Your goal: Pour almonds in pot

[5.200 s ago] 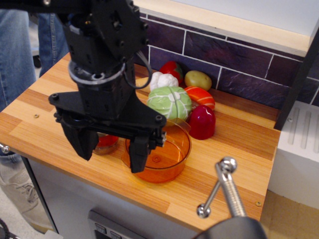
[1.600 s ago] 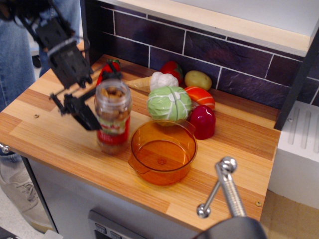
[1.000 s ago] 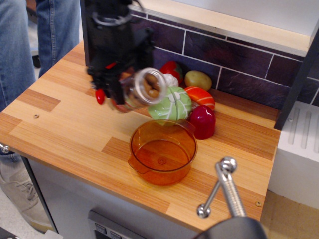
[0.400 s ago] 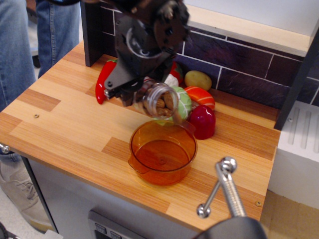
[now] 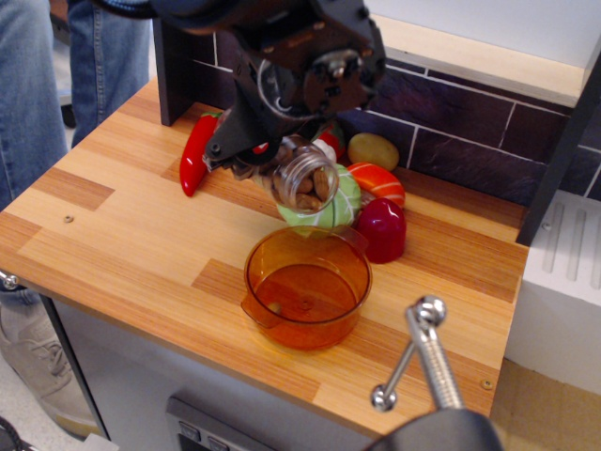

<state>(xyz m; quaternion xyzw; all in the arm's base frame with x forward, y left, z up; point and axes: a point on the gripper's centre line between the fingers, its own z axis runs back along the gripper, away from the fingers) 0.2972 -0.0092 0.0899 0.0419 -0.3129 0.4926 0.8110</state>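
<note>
1. Gripper point(image 5: 255, 158): mine, hanging above the wooden counter point(image 5: 122, 235). Jaws are closed round the body of the clear jar point(image 5: 296, 177), w/ dark fingers on either side of it; fingertips themselves mostly hidden behind the jar & wrist housing.
2. Jar: held clear of the counter, tipped steeply so its open mouth faces down & toward the camera. Mouth sits above the far rim of the pot, not touching it.
3. Almonds point(image 5: 310, 186): brown nuts crowded at the jar mouth, seen through the clear wall. At least one small pale-brown piece lies on the pot floor near the front-left wall; can't tell if any others are mid-air.
4. Pot point(image 5: 305, 287): translucent orange, round, shallow, upright on the counter near the front edge, directly below & slightly in front of the jar. Side handle visible at left-front.
5. Toy veg behind the pot, along the dark tile wall: green cabbage point(image 5: 331, 209) just behind the jar mouth, partly covered by it; dark red dome toy point(image 5: 380, 230) just beside the pot's back-right rim; orange-and-white piece point(image 5: 377, 182); yellow-green potato point(image 5: 373, 150).
6. Red chilli point(image 5: 195, 153): lying on the counter to the left, below my arm, well apart from the pot.
7. Foreground: metal handle w/ ball ends point(image 5: 420, 352) at lower right, out of focus.
</note>
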